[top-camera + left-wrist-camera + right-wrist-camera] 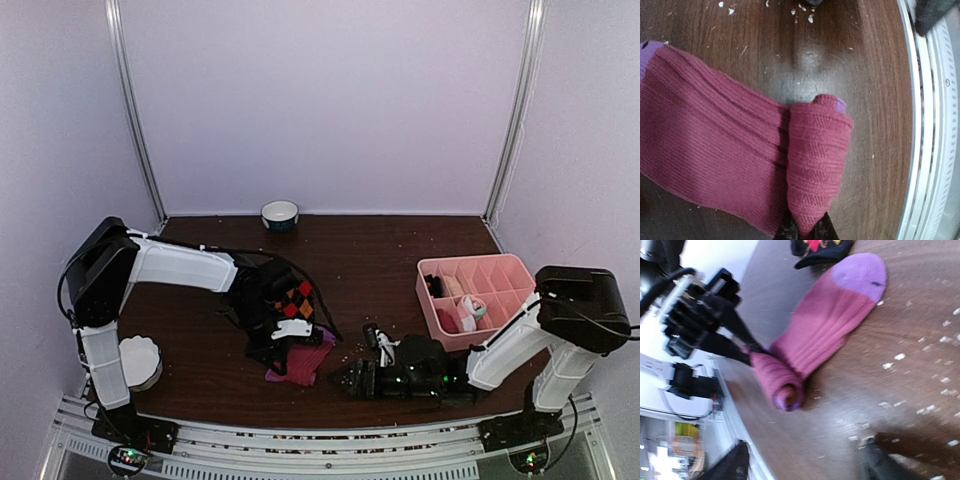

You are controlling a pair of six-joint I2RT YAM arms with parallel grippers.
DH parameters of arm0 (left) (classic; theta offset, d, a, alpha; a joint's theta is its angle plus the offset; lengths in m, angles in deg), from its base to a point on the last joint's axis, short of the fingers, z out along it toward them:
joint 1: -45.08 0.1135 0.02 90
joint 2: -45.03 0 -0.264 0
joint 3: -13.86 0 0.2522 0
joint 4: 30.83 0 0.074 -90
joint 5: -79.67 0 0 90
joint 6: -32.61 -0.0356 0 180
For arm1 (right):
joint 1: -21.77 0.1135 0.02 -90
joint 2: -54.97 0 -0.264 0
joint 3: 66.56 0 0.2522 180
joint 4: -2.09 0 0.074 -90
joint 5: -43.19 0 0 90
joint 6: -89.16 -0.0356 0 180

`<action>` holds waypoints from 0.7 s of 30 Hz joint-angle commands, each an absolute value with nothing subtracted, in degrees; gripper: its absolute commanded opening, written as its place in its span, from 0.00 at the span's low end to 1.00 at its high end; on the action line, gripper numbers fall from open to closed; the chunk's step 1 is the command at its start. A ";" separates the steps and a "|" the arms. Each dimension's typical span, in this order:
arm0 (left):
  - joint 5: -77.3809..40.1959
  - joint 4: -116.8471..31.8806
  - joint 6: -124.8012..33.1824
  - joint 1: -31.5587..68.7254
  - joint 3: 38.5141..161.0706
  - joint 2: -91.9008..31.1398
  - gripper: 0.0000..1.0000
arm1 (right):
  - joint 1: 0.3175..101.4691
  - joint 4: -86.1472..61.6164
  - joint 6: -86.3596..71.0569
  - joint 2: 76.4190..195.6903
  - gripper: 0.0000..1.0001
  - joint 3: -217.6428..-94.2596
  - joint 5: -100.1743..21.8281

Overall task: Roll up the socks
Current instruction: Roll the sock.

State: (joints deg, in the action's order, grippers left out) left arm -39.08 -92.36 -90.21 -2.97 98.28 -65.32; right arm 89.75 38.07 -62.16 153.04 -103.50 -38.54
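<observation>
A ribbed magenta knit sock, tipped in lilac at the toe, is pictured on a dark brown wood-grain table. Red, orange and yellow diamonds are seen on a black argyle fabric sock. A divided plastic box is coloured pale pink.

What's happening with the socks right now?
The left gripper is pinching the rolled-up end of the magenta sock near the front edge of the table. Only part of it is rolled; the rest, with its lilac toe, lies flat. The argyle sock lies just beyond it. The right gripper is open and low nearby, holding nothing.
</observation>
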 commanded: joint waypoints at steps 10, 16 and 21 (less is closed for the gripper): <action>-39.37 -91.48 -89.35 -2.49 97.52 -64.42 0.00 | 84.11 12.26 -49.05 153.20 0.00 -118.16 -44.68; -39.39 -90.64 -88.63 -2.47 97.19 -64.91 0.00 | 78.40 16.11 -48.19 160.69 0.00 -123.39 -35.09; -39.22 -90.64 -86.75 -2.47 98.55 -66.26 0.00 | 76.85 18.64 -48.45 165.09 0.00 -125.19 -31.86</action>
